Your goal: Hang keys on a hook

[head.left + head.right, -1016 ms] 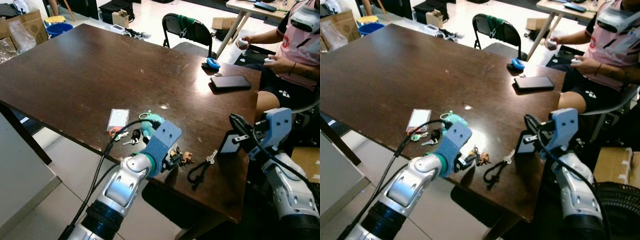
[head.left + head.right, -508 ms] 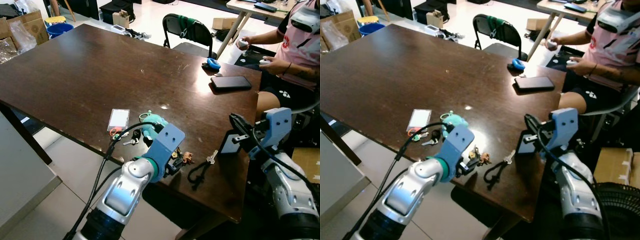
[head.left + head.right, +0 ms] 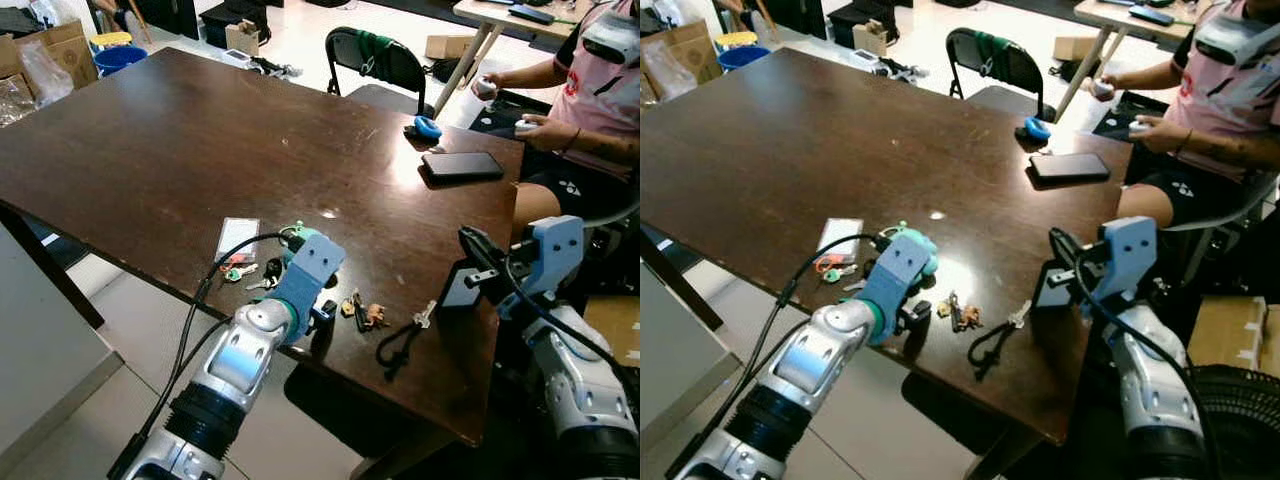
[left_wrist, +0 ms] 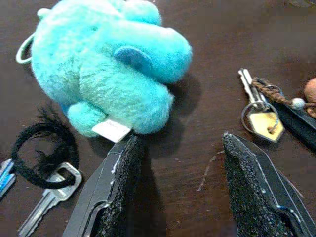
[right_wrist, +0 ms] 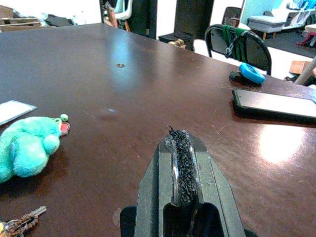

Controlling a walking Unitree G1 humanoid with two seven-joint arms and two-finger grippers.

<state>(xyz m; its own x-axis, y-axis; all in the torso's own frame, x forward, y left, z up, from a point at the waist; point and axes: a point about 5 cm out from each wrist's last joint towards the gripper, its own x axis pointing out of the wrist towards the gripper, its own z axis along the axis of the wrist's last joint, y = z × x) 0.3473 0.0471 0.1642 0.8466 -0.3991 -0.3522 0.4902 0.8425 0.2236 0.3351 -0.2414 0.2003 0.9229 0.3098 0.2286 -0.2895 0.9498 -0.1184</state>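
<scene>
Several key sets lie near the front edge of the dark wooden table [image 3: 200, 140]. A turquoise plush keychain [image 4: 106, 69] sits just past my left gripper [image 4: 180, 143], which is open and low over the bare wood, holding nothing. A gold key on a brown cord [image 4: 261, 121] lies on one side of it. On the other side lies a silver key with a black loop [image 4: 47, 148]. From the head, my left gripper [image 3: 322, 312] is between the plush [image 3: 300, 237] and the keys with a brown figurine [image 3: 362, 312]. My right gripper [image 5: 178, 136] is shut and empty at the table's right edge.
A key on a black cord [image 3: 405, 335] lies right of the figurine keys. A white card [image 3: 236, 236] and small keys [image 3: 240, 270] lie left of the plush. A phone [image 3: 461, 165] and a blue object [image 3: 427, 127] sit at the far right. A seated person [image 3: 590, 90] and a chair [image 3: 375, 60] are beyond.
My left gripper has shifted left, away from the figurine keys, which now lie uncovered, and stands beside the plush. The right arm has not moved.
</scene>
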